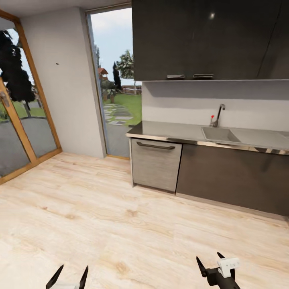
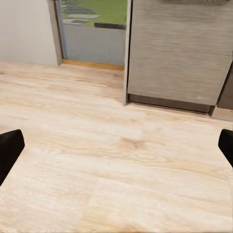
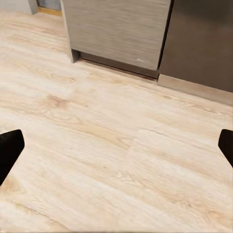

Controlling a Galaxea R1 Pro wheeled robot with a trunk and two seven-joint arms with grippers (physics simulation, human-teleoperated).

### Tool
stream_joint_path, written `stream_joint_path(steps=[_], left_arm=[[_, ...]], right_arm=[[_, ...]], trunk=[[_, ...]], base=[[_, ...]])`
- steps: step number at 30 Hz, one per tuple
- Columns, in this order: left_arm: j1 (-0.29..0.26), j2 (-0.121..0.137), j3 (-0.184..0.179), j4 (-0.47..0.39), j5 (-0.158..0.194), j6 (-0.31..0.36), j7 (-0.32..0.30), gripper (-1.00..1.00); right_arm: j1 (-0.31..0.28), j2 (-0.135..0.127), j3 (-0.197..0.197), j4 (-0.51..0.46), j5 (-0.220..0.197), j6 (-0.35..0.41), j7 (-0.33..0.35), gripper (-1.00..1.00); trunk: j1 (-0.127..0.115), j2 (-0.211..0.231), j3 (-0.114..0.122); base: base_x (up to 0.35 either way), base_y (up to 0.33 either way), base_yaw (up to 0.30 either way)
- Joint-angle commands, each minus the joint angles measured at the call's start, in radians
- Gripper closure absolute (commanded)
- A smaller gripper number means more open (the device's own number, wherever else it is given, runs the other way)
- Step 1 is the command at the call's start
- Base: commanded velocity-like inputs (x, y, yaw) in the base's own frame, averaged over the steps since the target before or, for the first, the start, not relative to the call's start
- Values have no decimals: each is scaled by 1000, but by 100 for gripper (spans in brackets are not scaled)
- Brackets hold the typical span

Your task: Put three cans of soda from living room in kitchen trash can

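Observation:
I am in the kitchen, facing dark cabinets and a steel countertop (image 1: 176,131). The cans of soda and the tash can are out of view. At the lower edge of the head view my left gripper (image 1: 67,277) stands open over the wood floor with nothing in it. Further right my right gripper (image 1: 208,262) is open and empty too. In each wrist view the black fingertips (image 2: 9,150) (image 3: 9,148) sit far apart over bare planks.
A grey dishwasher front (image 1: 155,164) stands under the counter's left end. A sink (image 1: 220,135) with a tap (image 1: 219,114) is set in the counter. Dark upper cabinets (image 1: 208,40) hang above. A tall window (image 1: 116,84) and wood-framed glass doors (image 1: 20,112) are on the left.

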State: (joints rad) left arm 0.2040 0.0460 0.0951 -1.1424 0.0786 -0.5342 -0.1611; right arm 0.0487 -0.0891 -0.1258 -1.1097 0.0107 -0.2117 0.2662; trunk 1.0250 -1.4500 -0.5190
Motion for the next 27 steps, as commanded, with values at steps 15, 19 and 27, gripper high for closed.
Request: stream_joint_path(steps=[15,19,27], left_arm=[[2,0,1,-2,1,-1,0,-100],[1,0,0,-1,1,0,0,-100],[0,0,0,-1,1,0,1,-100]], right_arm=[[0,0,0,2,0,0,1,-100],[0,0,0,2,0,0,1,-100],[0,0,0,2,0,0,1,-100]], trunk=[[0,0,6],[0,0,7],[0,0,7]], base=[[-39,69,236],[252,56,90],[306,13,21]])
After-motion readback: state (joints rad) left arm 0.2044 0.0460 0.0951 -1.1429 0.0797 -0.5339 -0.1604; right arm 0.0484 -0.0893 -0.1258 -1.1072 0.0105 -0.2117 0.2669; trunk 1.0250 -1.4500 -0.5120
